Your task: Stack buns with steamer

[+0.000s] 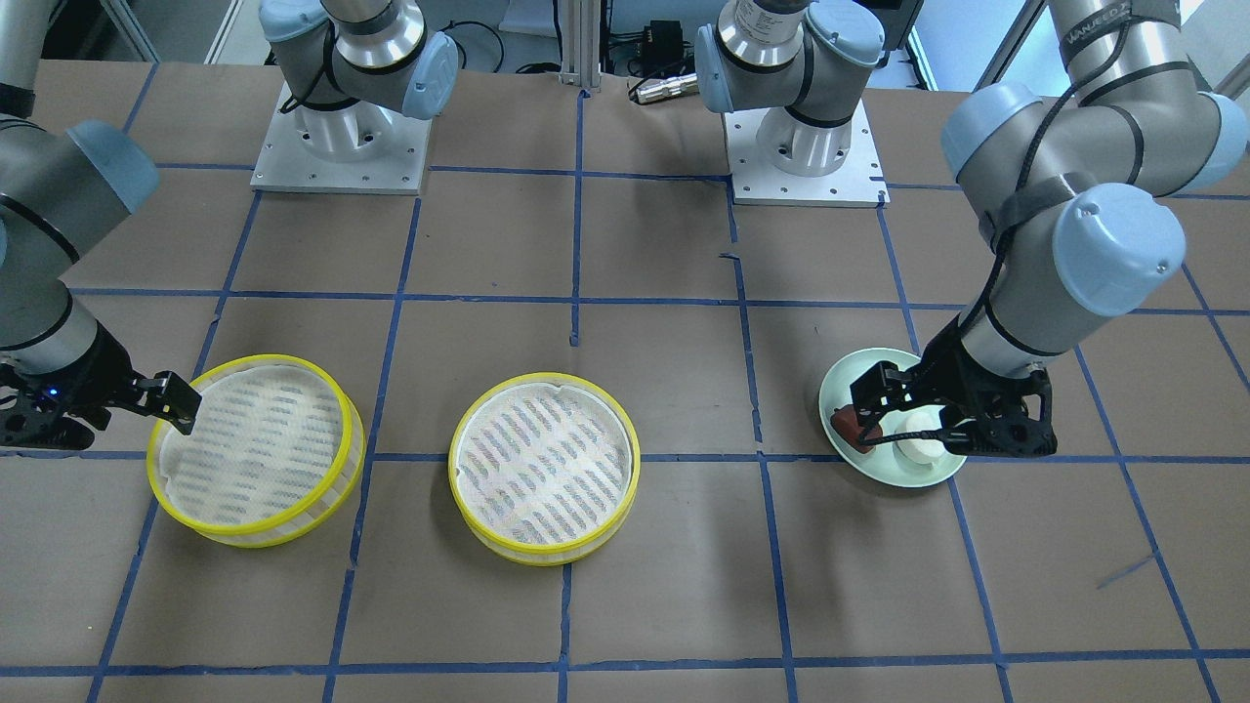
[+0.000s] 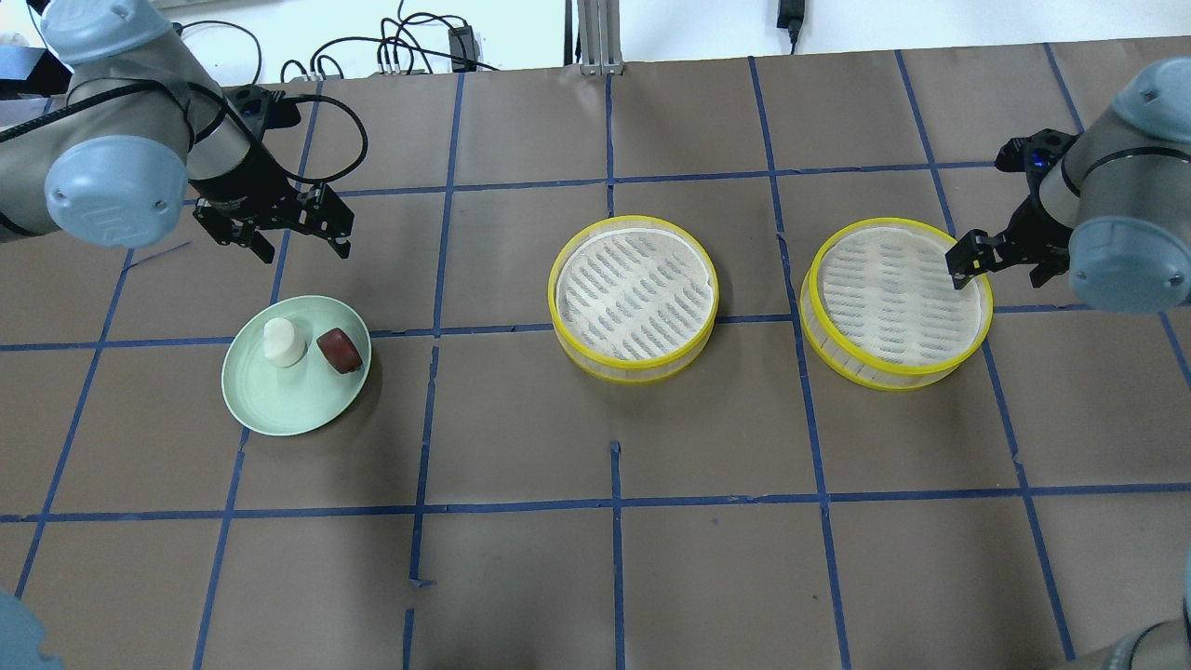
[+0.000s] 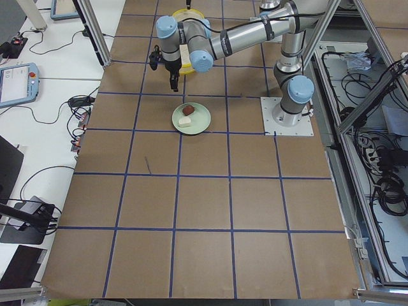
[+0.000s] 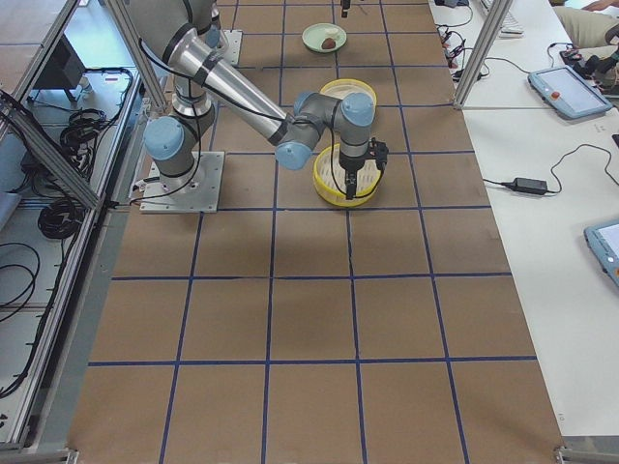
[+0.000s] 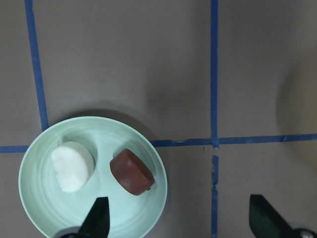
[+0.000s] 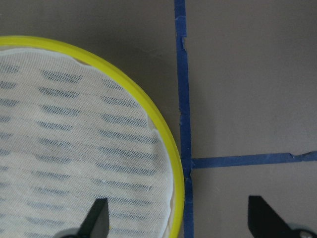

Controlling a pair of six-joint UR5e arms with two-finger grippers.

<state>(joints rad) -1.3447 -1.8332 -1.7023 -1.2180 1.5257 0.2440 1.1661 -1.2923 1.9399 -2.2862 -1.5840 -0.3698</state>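
The white bun and the dark red-brown bun lie side by side on a pale green plate. My left gripper is open and empty. It hovers just beyond the plate's far edge. In the left wrist view the buns lie above my open left gripper. Two yellow-rimmed steamer trays, middle and right, sit empty on the table. My right gripper is open and empty, over the right tray's outer rim.
The brown table is marked into squares with blue tape. The two arm bases stand at the robot's edge of the table. The trays sit about half a tray width apart.
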